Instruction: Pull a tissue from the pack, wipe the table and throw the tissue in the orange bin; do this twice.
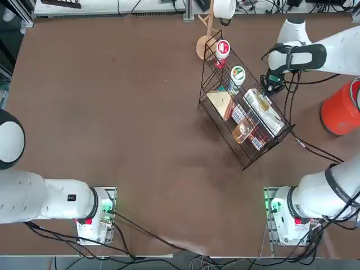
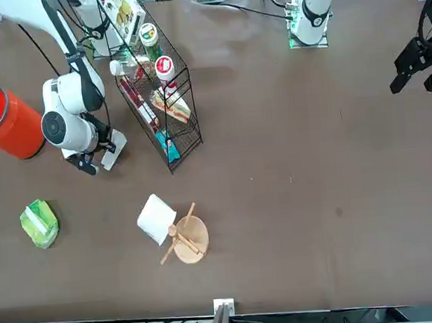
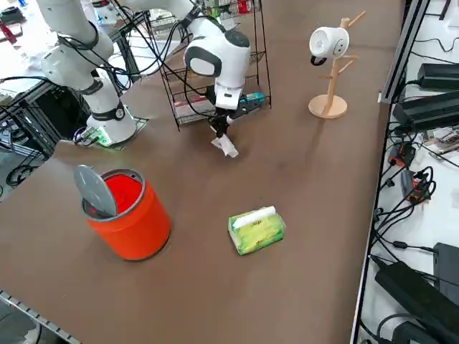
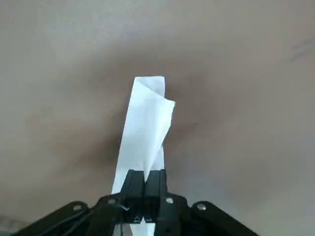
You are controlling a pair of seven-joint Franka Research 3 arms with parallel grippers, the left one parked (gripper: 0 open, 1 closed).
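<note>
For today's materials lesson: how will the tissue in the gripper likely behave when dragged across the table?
Probably floppy: the tissue hangs folded and curled from the shut right gripper. Likely very light, being one thin sheet pinched by its edge. It may bunch up rather than slide flat on the table.

From overhead, the round red-orange plastic bin (image 1: 342, 109) is cut off by the edge, and the arm hides the white tissue.

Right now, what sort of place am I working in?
Likely a robotics lab: the table has arm bases bolted to it, cables trail along its edge, and staged props like the wire basket and mug stand.
</note>
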